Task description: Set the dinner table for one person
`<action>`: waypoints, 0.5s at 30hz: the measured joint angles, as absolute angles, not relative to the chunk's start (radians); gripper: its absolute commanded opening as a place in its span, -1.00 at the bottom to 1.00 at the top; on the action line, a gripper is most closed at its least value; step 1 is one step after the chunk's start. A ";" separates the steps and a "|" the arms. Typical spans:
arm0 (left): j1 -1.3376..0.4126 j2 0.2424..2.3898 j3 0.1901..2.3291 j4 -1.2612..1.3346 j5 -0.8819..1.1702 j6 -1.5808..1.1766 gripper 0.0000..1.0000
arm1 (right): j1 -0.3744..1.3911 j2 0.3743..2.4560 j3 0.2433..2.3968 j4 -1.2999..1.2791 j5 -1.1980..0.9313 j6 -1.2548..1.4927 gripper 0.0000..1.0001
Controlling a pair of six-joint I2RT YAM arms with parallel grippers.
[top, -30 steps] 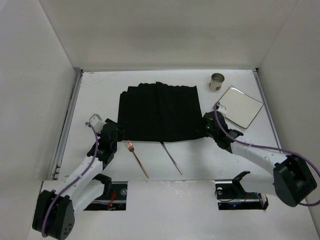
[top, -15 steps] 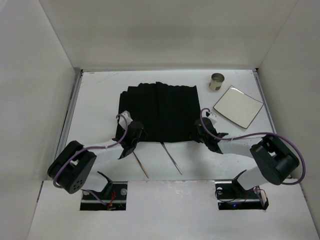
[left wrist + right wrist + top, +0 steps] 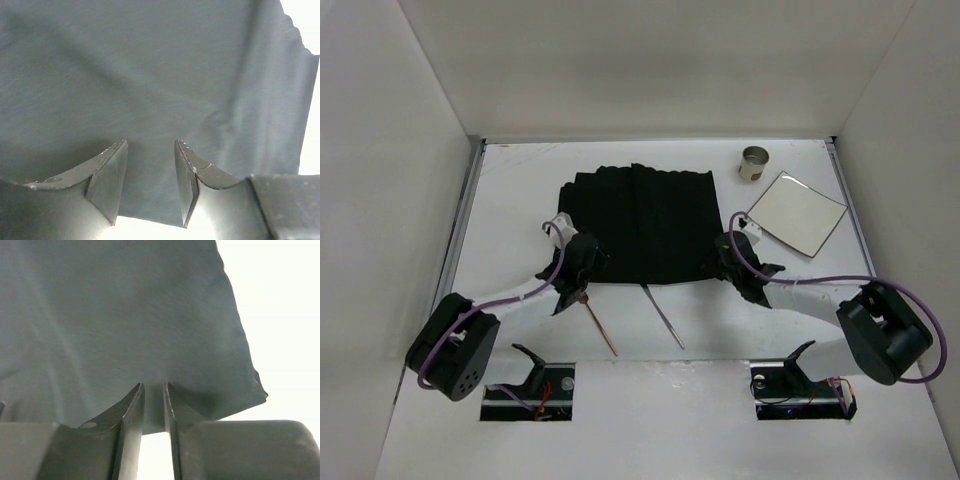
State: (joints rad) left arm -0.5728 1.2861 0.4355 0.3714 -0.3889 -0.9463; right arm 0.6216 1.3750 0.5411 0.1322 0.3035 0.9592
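A black cloth mat [image 3: 635,225] lies spread on the white dinner table [image 3: 510,200]. My left gripper [image 3: 582,262] is at the mat's near-left corner. In the left wrist view this gripper [image 3: 150,145] is open, with the mat [image 3: 150,75] lying between and beyond its fingers. My right gripper [image 3: 720,262] is at the mat's near-right corner. The right wrist view shows it [image 3: 154,386] with a narrow gap between the jaws, straddling the edge of the mat [image 3: 125,315]. A square white plate [image 3: 798,211] and a small cup [image 3: 753,163] stand at the back right.
A copper-coloured utensil [image 3: 597,318] and a thin silver utensil [image 3: 662,315] lie on the table in front of the mat, between the two arms. Metal rails run along both side edges. White walls enclose the table.
The left arm has swung right, from beside the mat onto its near-left corner. The right gripper has stayed at the near-right corner.
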 measured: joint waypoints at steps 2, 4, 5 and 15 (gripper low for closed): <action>-0.583 1.304 0.499 0.369 -0.388 -0.939 -0.19 | 0.627 1.370 0.573 0.122 0.306 0.936 -0.47; -0.594 1.348 0.588 0.381 -0.372 -0.930 -0.20 | 0.643 1.387 0.621 0.122 0.303 0.910 -0.55; -0.598 1.380 0.631 0.392 -0.361 -0.926 -0.20 | 0.652 1.404 0.646 0.130 0.296 0.900 -0.56; -0.595 1.871 1.011 0.443 -0.192 -0.922 -0.26 | 0.689 1.610 0.698 0.220 0.180 0.866 -0.63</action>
